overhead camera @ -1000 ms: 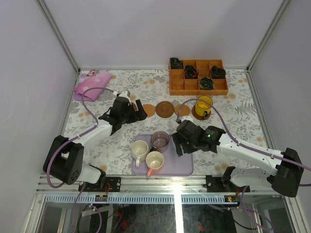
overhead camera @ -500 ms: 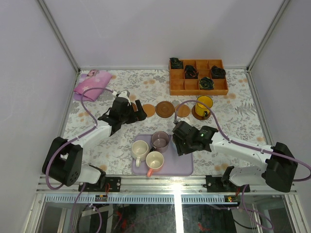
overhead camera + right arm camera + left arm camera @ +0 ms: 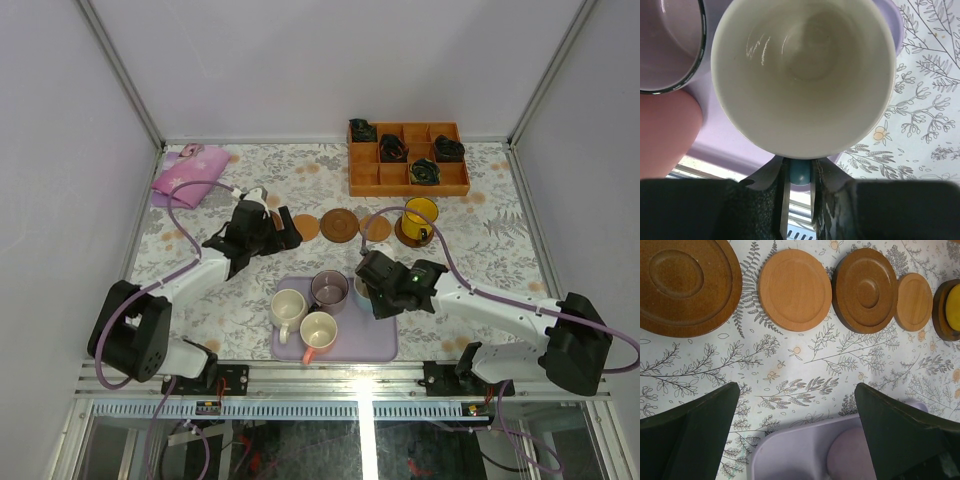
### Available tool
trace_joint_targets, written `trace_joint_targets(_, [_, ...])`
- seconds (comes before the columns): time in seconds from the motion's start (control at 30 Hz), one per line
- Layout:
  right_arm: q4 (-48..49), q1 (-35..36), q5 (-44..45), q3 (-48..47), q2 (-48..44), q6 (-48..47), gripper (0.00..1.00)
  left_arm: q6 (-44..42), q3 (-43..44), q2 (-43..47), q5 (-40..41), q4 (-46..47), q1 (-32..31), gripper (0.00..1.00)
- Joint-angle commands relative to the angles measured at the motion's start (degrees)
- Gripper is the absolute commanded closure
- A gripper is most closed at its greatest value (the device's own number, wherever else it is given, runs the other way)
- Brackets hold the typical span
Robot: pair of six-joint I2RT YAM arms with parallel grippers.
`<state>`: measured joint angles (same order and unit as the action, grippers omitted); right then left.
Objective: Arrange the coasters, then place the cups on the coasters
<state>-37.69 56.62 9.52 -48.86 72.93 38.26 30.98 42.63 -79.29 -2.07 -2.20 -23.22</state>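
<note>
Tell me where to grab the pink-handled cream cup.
Grip the pink-handled cream cup by its handle, coming from the near side. It stands upright with the handle jutting toward the near edge, while the plain cream cup and mauve cup crowd its far side.

Coasters (image 3: 795, 290) in a row — pale blue cup (image 3: 800, 75) upright, seemingly gripped

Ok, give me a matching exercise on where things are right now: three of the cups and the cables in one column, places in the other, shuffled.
Things:
1. yellow cup
2. pale blue cup
3. mauve cup
4. black cables

Places:
A. in the wooden box
B. on the tray, no claw on it
C. on a dark coaster
D. handle pinched in the right claw

Pairs: 1-C, 2-D, 3-B, 4-A
</note>
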Motion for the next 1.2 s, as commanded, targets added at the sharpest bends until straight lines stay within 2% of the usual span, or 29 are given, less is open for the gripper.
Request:
trace_joint_targets(0.0, [-1.8, 0.4, 5.5, -3.1, -3.2, 0.2, 1.00, -1.4, 1.5, -1.1, 0.5, 1.8, -0.3, 0.00])
trace_joint_targets(0.2, [-3.1, 0.2, 16.1, -11.2, -1.7, -1.4, 1.00, -1.8, 3.6, -1.9, 0.9, 1.8, -0.2, 0.00])
trace_joint_targets(0.3, [-2.7, -2.2, 17.5, -15.2, 1.4, -3.9, 1.00, -1.7, 4.6, -2.6, 1.4, 1.9, -0.2, 0.00])
trace_joint_targets(0.77, [9.0, -22.5, 7.2, -22.8, 14.3, -15.3, 1.00, -2.3, 10.5, -8.2, 4.6, 1.2, 0.4, 0.00])
trace_joint_targets(0.97, [12.1, -26.7, 3.2, -27.2, 20.6, -18.6, 1.00, -2.5, 13.4, -11.1, 4.2, 0.5, 0.9, 0.00])
trace_joint_targets(1.17, [12.8, -27.9, 1.1, -32.0, 26.2, -20.5, 1.00, -2.4, 14.2, -12.2, 4.2, -0.1, 1.3, 0.00])
